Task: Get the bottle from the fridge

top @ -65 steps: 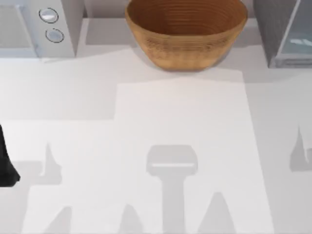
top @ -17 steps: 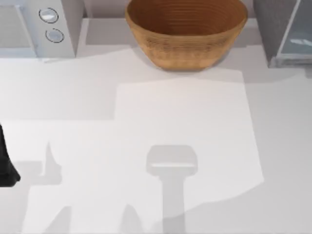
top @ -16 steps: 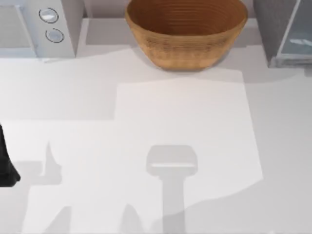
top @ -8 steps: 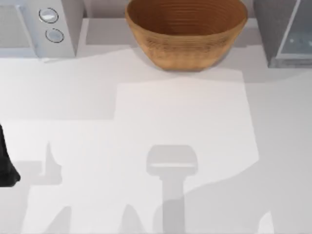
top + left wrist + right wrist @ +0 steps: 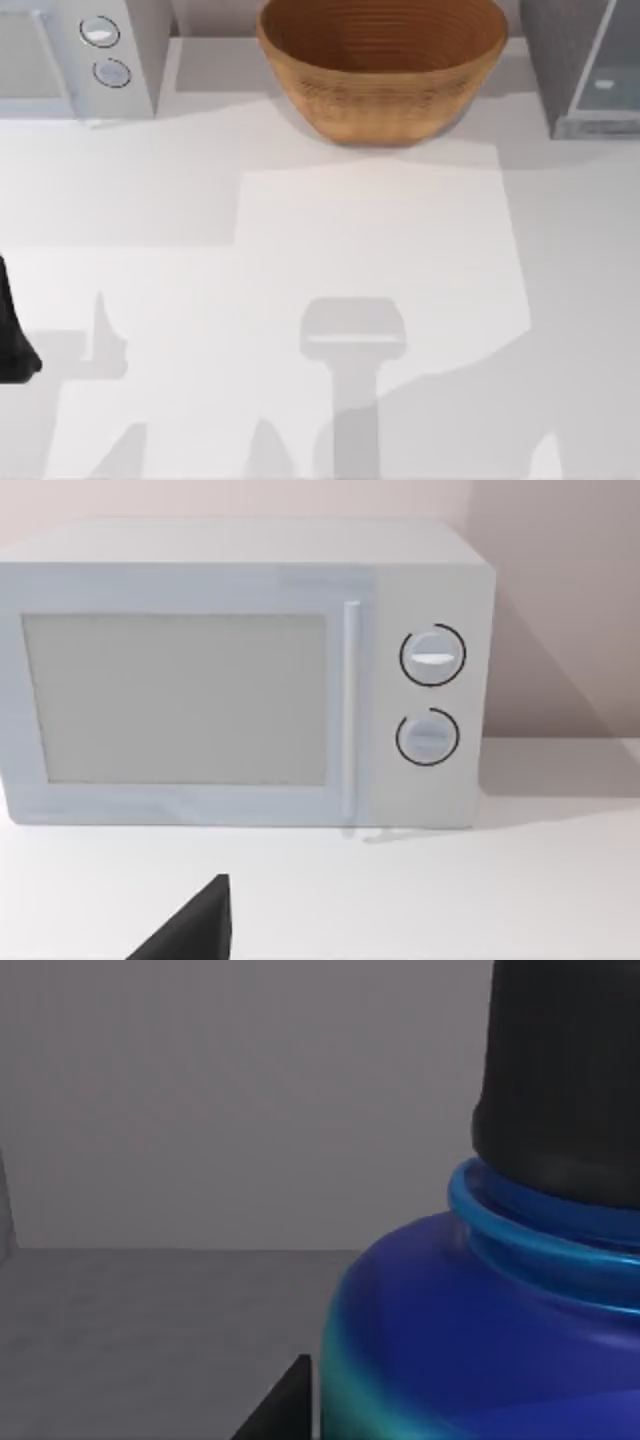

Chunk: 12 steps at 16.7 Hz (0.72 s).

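From the top, the white counter [image 5: 300,220] holds a light grey box with two round knobs [image 5: 80,55] at the far left, a big wicker bowl [image 5: 382,62] in the middle at the back, and the dark grey fridge [image 5: 585,60] at the far right. The left arm [image 5: 12,330] is a dark shape at the left edge. The left wrist view faces the grey box, with one dark finger [image 5: 190,930] of the left end effector low down; it is not clear if it is open or closed. The right wrist view is very close to the bottle [image 5: 480,1330], blue with a dark cap, standing on a grey floor before a grey wall. A dark finger [image 5: 280,1405] of the right end effector sits just beside it; whether it grips cannot be told.
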{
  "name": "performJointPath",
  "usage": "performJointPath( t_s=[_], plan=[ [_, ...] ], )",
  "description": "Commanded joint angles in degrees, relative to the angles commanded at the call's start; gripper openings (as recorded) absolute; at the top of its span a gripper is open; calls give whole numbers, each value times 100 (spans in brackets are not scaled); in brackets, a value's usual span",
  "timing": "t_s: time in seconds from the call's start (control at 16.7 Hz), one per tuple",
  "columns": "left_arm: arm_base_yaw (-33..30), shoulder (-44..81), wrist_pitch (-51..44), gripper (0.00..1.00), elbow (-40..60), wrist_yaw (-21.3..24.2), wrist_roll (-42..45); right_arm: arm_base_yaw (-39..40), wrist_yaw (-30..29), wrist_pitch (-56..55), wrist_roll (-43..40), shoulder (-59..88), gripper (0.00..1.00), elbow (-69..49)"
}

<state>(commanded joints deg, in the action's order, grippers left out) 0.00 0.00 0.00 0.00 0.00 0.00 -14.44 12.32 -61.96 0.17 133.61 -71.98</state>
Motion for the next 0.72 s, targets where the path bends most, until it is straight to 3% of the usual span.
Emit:
performJointPath(
  t_s=[0.42,0.72],
  plan=[
    [0,0,0,100,0,0,0,0,0,0,0,0,2,0],
    [0,0,0,100,0,0,0,0,0,0,0,0,0,0]
  ],
)
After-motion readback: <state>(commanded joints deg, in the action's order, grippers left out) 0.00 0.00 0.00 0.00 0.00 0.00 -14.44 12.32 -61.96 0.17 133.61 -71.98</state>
